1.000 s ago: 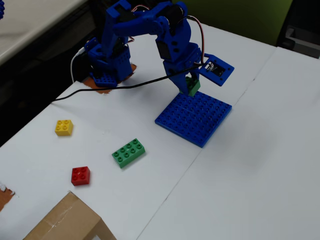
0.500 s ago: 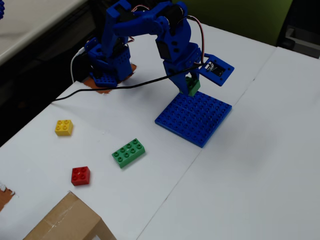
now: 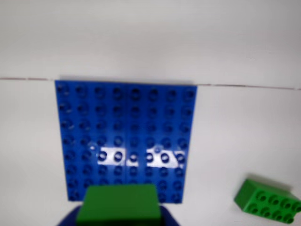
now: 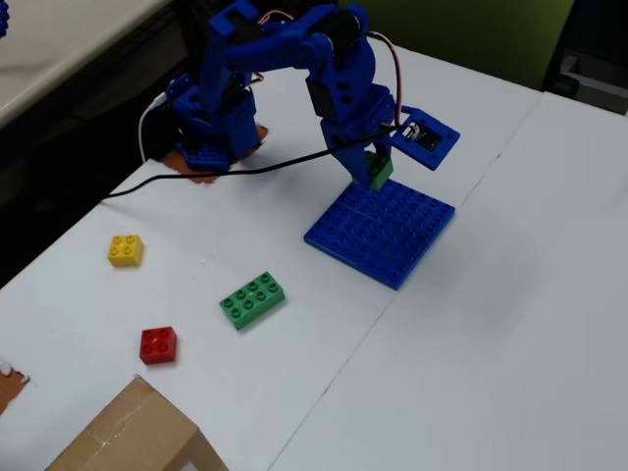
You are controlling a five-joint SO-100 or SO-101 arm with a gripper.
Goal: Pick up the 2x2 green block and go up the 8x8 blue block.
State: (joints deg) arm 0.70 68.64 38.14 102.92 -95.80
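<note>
While the blue arm (image 4: pixel 294 59) leans over the white table (image 4: pixel 510 324), its gripper (image 4: pixel 373 169) has its jaws closed on the 2x2 green block (image 4: pixel 379 168), holding it in the air just above the far edge of the 8x8 blue block (image 4: pixel 383 231). In the wrist view the green block (image 3: pixel 117 203) fills the 6 o'clock edge, overlapping the near studs of the blue plate (image 3: pixel 126 127), which lies flat beside a seam in the table. From the plate in the fixed view, a longer green brick (image 4: pixel 253 299) lies at about 8 o'clock, with a red brick (image 4: pixel 158 344) and a yellow brick (image 4: pixel 126 250) farther out toward 8 and 9 o'clock. A cardboard box (image 4: pixel 132 437) sits at the bottom edge. No writing or brand marks can be read on any piece.
</note>
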